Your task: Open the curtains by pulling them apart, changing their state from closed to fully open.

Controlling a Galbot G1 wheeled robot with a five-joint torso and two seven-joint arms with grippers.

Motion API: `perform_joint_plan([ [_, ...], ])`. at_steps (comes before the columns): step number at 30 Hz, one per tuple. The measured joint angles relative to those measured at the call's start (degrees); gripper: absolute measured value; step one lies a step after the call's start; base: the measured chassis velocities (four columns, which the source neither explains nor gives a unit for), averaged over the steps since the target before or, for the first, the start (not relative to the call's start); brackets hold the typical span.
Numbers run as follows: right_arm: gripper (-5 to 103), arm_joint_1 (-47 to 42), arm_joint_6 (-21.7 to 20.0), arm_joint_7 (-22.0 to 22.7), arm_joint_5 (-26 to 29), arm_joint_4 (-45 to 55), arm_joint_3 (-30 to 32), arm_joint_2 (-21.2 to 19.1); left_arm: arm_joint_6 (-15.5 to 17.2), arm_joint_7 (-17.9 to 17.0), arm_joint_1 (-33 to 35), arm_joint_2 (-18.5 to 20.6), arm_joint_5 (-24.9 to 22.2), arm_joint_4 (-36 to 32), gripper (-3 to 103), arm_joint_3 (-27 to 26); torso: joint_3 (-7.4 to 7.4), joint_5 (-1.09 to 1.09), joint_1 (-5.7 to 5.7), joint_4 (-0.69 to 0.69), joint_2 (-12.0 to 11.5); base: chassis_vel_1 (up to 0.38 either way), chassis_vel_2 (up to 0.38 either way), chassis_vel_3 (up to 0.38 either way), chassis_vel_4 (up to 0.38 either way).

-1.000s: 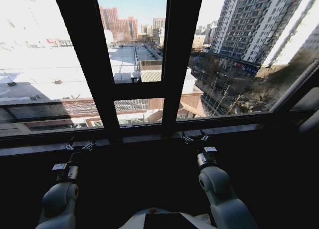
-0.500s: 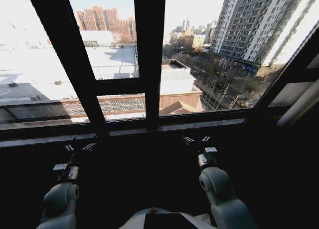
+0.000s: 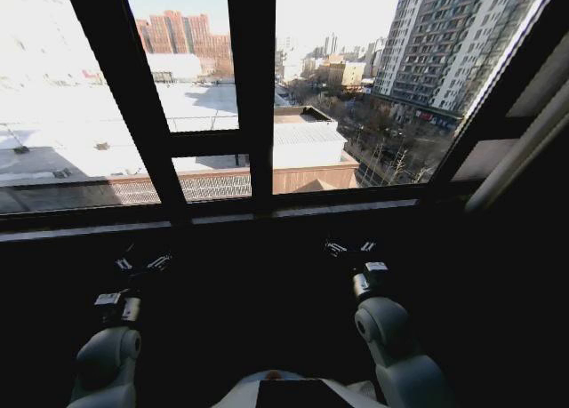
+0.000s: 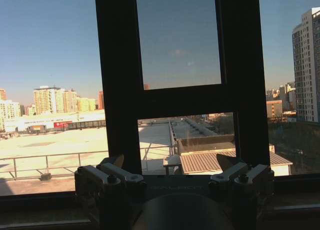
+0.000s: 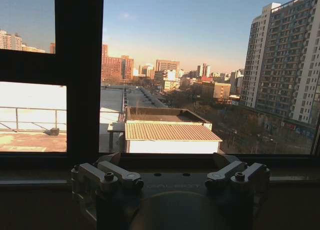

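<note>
Two grippers: left gripper [image 3: 142, 264] and right gripper [image 3: 348, 246] sit low before the sill [image 3: 293, 211], well apart, touching nothing.
Left gripper state: fingers [image 4: 117, 174] spread wide, nothing between them.
Right gripper state: fingers [image 5: 120, 174] spread wide too, nothing held.
Open room: dark, bare space between and around both arms, up to the sill.
Window: two dark uprights [image 3: 252, 88] and one crossbar [image 3: 206, 143]; the glass [image 3: 356, 97] is uncovered, with city rooftops beyond.
Curtains: a pale band [image 3: 511, 164] slanting at the right edge may be one, gathered; cannot tell.
</note>
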Motion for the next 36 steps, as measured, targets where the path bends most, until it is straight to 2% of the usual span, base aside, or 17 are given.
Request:
perform_joint_plan([
  [9, 100, -0.45, 0.55, 0.01, -0.57, -0.02, 0.31, -0.14, -0.05, 0.01, -0.23, 0.03, -0.03, -0.01, 100, 0.08, 0.02, 0.03, 0.05, -0.01, -0.03, 0.065, -0.300, -0.046, 0.310],
  [17, 100, -0.83, 2.11, -0.26, -1.88, -0.49, -0.06, 0.02, -0.28, 0.00, -0.27, -0.03, -0.23, 0.19, 100, -0.06, 0.00, -0.02, 0.02, -0.01, -0.02, 0.301, -0.293, -0.312, 0.287],
  [19, 100, -1.25, 3.35, -1.19, -1.89, -0.70, -0.10, 0.10, -0.32, -0.10, -0.27, -0.17, -0.31, 0.22, 100, -0.08, -0.01, 0.05, -0.02, -0.01, 0.01, 0.423, -0.314, -0.401, 0.304],
  [22, 100, -1.27, 3.85, -1.53, -1.90, -1.09, -0.14, 0.26, -0.48, -0.24, -0.27, -0.31, -0.36, 0.46, 100, -0.16, -0.02, -0.03, -0.02, 0.04, 0.01, 0.356, -0.257, -0.314, 0.286],
  [25, 100, -0.72, 3.99, -1.59, -1.87, -1.72, -0.10, 0.24, -1.03, -0.26, 0.03, -0.51, -0.60, 0.50, 100, -0.21, -0.03, -0.01, -0.04, -0.01, 0.05, 0.130, -0.101, -0.136, 0.157],
  [36, 100, 1.04, 3.57, -2.94, 0.12, -4.66, 0.55, -0.62, -0.29, 2.10, 1.61, -1.12, -2.40, -1.58, 100, 0.23, 0.04, 0.01, 0.11, -0.01, -0.07, -0.026, 0.027, 0.009, -0.003],
])
